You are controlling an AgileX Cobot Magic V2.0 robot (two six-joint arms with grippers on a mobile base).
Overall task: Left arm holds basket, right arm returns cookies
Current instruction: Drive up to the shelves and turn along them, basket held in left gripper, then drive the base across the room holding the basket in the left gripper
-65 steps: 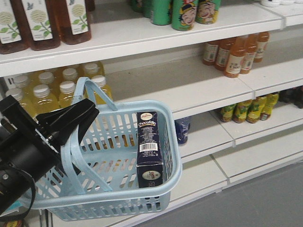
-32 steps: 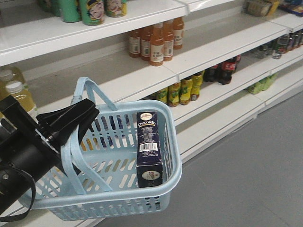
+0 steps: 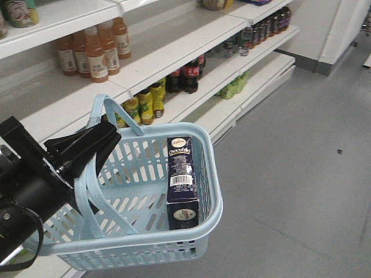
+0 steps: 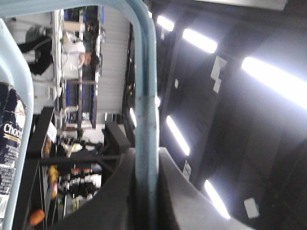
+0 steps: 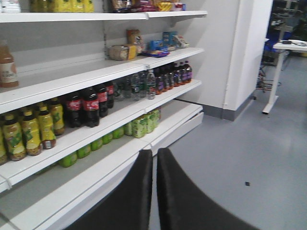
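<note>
The light blue basket (image 3: 206,223) hangs in the air in front of the shelves. My left gripper (image 3: 98,142) is shut on one of its hoop handles (image 3: 110,104); the left wrist view shows the handle bar (image 4: 145,120) pinched between the black jaws. The dark navy cookie box (image 3: 182,180) lies flat inside the basket against its right wall, and its edge shows in the left wrist view (image 4: 10,132). My right gripper (image 5: 154,153) shows only in its own wrist view, shut and empty, pointing at the lower shelves and floor.
White store shelves (image 3: 174,55) run along the left with orange drink bottles (image 3: 93,49), cola bottles (image 3: 188,74) and yellow-green bottles (image 3: 145,104). Grey floor (image 3: 290,174) lies to the right. A white wall corner (image 3: 339,32) stands far right. A white table (image 5: 288,48) is beyond.
The view has swept to the right along the shelves: the yellow pear-drink bottles left the frame, and cola bottles, floor and wall corner came in. The basket, box and left gripper kept their places in the frame.
</note>
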